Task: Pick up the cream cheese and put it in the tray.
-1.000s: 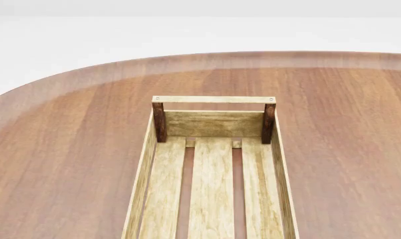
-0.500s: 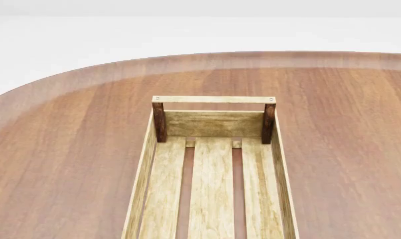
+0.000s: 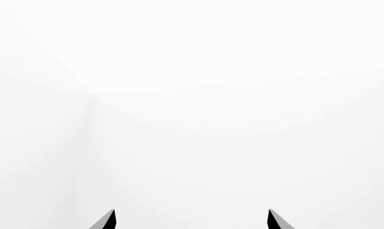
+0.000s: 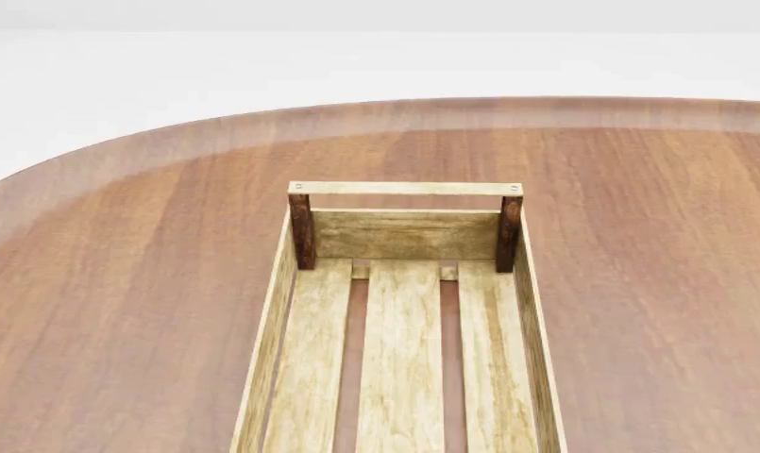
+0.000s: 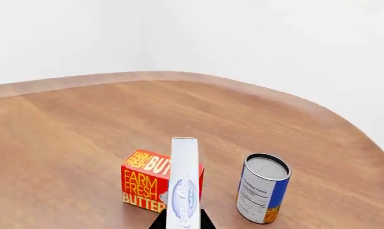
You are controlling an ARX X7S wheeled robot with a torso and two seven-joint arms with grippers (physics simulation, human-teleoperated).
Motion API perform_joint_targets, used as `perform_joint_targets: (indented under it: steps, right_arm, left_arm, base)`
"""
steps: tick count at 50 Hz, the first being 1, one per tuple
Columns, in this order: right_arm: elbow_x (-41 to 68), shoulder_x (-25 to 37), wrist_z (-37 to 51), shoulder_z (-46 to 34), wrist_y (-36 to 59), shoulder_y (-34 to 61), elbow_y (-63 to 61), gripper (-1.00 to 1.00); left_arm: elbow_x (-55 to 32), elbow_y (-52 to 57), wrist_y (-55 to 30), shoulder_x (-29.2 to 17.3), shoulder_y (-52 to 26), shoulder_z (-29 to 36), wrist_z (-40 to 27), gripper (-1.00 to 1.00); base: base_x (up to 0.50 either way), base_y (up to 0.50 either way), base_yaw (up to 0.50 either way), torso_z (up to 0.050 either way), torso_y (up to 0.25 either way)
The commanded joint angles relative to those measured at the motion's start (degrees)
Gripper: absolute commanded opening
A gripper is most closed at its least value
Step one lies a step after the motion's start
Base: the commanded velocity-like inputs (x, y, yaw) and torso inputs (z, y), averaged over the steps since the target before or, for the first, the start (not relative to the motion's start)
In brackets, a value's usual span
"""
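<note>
In the right wrist view the cream cheese point(image 5: 183, 183), a flat white-grey box with a blue oval logo, stands on edge between the dark fingertips of my right gripper point(image 5: 182, 222), which is shut on it above the table. The tray point(image 4: 402, 236), a long light-wood crate with slatted bottom and dark corner posts, fills the lower middle of the head view and holds nothing that shows. Neither arm shows in the head view. My left gripper point(image 3: 192, 220) is open, only its two fingertips visible against blank white.
Beyond the held box stand a red-orange butter box point(image 5: 144, 187) and a blue-and-orange can point(image 5: 263, 188) on the brown wooden table point(image 5: 71, 124). The table's rounded far edge point(image 4: 393, 109) meets white background.
</note>
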Motion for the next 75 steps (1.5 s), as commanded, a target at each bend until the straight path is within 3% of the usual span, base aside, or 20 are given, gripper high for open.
perform_joint_targets:
  steps: [1, 27, 40, 75]
  right_arm:
    - [-4.4, 2.2, -0.57, -2.96, -0.34, -1.32, -9.06, -1.0]
    - [-5.72, 8.55, 1.13, -7.67, 14.71, 7.51, -20.71, -1.0]
    - [-5.77, 11.64, -0.83, -15.16, 21.59, 16.68, -21.81, -1.0]
    - [-4.02, 13.63, -4.39, -26.5, 35.06, 37.38, -24.25, -1.0]
  left_arm:
    - [-0.28, -0.4, 0.28, -0.29, -0.23, 0.09, -0.24, 1.0]
    - [-0.1, 0.9, -0.47, -0.58, 0.07, 0.2, -0.55, 1.0]
    - [-0.11, 0.91, -0.72, -0.67, -0.15, 0.5, -0.62, 1.0]
    - [-0.33, 0.6, -0.67, -1.25, -0.51, 1.06, -0.97, 1.0]
  base:
    - [0.0, 0.0, 0.0, 0.0, 0.01]
    - [0.0, 0.0, 0.0, 0.0, 0.0]
    - [0.0, 0.0, 0.0, 0.0, 0.001]
    - [0.0, 0.0, 0.0, 0.0, 0.001]
